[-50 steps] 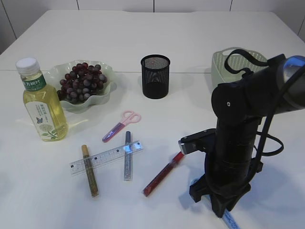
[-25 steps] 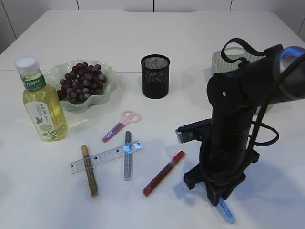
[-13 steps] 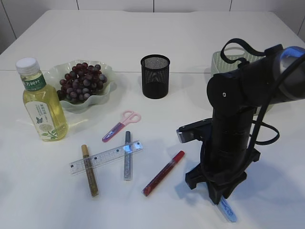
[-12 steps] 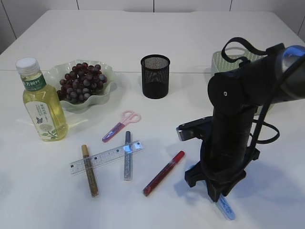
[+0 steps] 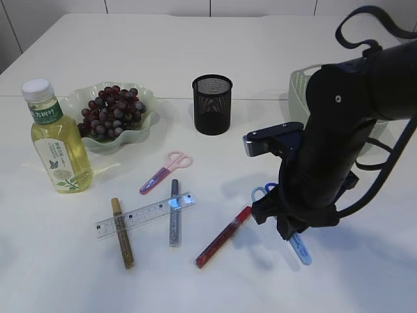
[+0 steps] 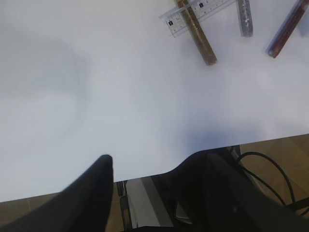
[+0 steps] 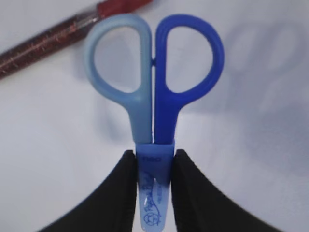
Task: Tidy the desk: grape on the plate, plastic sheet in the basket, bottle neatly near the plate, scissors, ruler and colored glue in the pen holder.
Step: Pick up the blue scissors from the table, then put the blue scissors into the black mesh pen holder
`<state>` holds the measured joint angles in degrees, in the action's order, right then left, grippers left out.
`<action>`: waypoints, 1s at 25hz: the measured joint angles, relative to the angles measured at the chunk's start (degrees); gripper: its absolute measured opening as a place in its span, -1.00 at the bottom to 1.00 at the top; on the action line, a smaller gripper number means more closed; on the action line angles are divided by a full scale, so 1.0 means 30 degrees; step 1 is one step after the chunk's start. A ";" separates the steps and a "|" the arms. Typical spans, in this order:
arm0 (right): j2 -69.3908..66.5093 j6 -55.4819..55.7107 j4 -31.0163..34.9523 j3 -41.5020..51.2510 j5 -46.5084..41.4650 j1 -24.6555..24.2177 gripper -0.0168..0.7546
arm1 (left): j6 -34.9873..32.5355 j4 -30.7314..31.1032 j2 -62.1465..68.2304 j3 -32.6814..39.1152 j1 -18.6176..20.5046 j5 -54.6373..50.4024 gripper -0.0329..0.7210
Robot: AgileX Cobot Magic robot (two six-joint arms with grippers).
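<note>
My right gripper (image 7: 153, 164) is shut on the sheath of the blue scissors (image 7: 153, 96) and holds them above the table; in the exterior view the scissors (image 5: 298, 246) stick out below the arm (image 5: 326, 163). A red glue stick (image 5: 223, 237) lies just left of them and shows in the right wrist view (image 7: 58, 38). Pink scissors (image 5: 167, 171), a clear ruler (image 5: 146, 214), a gold glue stick (image 5: 122, 233) and a silver glue stick (image 5: 174, 212) lie at centre left. The black mesh pen holder (image 5: 212, 104) stands behind. Grapes (image 5: 111, 111) lie on the green plate (image 5: 146, 127); the bottle (image 5: 57, 140) stands to its left. My left gripper (image 6: 149, 179) hangs open past the table's front edge.
A pale green basket (image 5: 306, 88) stands at the back right, partly hidden behind the right arm. The left wrist view shows the ruler's end (image 6: 193, 12) and the gold glue stick (image 6: 198, 34) far ahead, with cables and floor below the table edge.
My right gripper has lifted the blue scissors off the table and carried them up and back, away from the front edge. The other objects have not moved.
</note>
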<state>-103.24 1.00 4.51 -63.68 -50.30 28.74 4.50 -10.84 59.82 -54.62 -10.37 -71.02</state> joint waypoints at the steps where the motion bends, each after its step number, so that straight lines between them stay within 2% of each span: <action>1: 0.0186 0.0060 -0.0130 0.0000 0.0234 0.0000 -0.44 | 0.0000 0.0000 0.0000 0.0000 0.0000 0.0000 0.24; 10: 0.1181 0.0329 -0.1606 -0.0083 0.2094 0.0000 -0.44 | 0.0000 0.0000 0.0000 0.0000 0.0000 0.0000 0.24; 25: 0.1235 -0.0333 -0.2422 -0.3980 0.5528 0.0000 -0.44 | 0.0000 0.0000 0.0000 0.0000 0.0000 0.0000 0.24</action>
<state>-99.54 0.00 -2.75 -75.62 -33.71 28.74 4.50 -10.84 59.82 -54.62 -10.37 -71.02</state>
